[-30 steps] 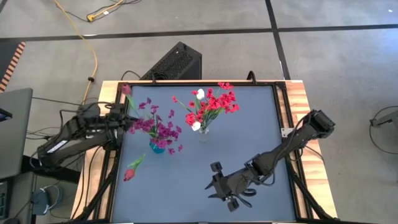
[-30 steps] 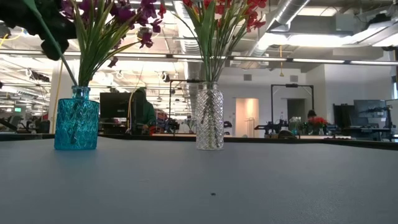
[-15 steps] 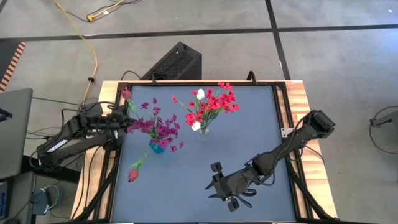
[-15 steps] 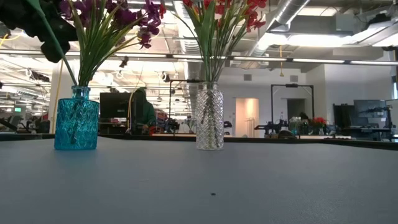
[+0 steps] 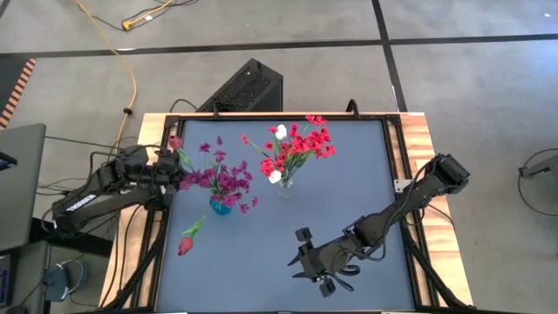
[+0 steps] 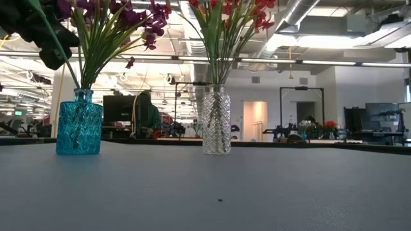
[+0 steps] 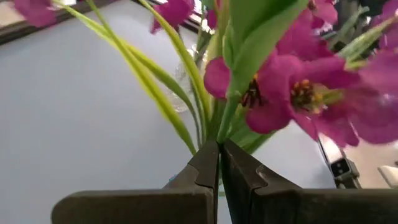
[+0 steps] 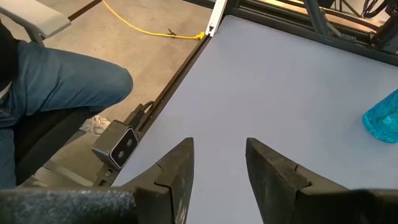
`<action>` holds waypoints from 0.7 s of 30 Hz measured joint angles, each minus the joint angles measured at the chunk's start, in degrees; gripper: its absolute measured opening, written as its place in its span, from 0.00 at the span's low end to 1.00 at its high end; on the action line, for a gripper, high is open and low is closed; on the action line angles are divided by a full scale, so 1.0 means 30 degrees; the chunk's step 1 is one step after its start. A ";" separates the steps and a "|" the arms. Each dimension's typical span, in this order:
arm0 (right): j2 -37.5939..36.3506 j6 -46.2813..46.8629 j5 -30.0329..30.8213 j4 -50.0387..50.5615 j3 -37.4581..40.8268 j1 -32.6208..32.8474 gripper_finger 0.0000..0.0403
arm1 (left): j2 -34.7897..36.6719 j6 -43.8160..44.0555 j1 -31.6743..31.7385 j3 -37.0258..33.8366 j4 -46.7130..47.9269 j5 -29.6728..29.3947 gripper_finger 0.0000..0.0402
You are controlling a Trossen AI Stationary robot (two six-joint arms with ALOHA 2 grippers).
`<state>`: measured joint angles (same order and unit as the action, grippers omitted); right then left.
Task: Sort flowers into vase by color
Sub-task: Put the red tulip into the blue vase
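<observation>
My left gripper (image 5: 177,174) (image 7: 219,144) is shut on a pink-red tulip's stem, up beside the blue vase (image 5: 220,206) (image 6: 78,127) on its left. That vase holds magenta flowers (image 5: 228,181). In the low view a tulip's green stem (image 6: 64,61) slants down to the vase's mouth. A clear vase (image 5: 285,187) (image 6: 216,122) holds red blossoms and white buds (image 5: 296,144). Another pink-red tulip bud (image 5: 185,243) leans out of the blue vase, above the table. My right gripper (image 5: 305,255) (image 8: 217,149) waits open, well above the table's near middle. My left gripper pinches the tulip's green stem (image 7: 219,127) between its two fingers, below its pink-red bloom (image 7: 292,93). The fingers come from the table's left side and lie across the stem. The tulip is lifted and slanted, its lower end at the blue vase's mouth.
The dark table mat (image 5: 261,262) has free room in front of the vases. A black box (image 5: 246,85) stands beyond the far edge. A seated person's leg (image 8: 56,74) shows by the table in the right wrist view; another person (image 6: 146,112) stands far off.
My left gripper has sunk a little with the tulip, staying shut. The tulip's bloom has shifted toward the near edge, closer to the blue vase.
</observation>
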<state>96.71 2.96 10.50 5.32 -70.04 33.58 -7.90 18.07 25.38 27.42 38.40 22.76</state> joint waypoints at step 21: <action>0.0000 0.0007 0.0000 0.0056 0.0000 0.0000 0.42 | -0.5136 0.0720 -0.3398 -0.0001 0.0195 -0.2117 0.00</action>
<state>96.71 2.98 10.50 5.49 -70.04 33.58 -23.31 20.23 15.19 27.42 38.98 16.41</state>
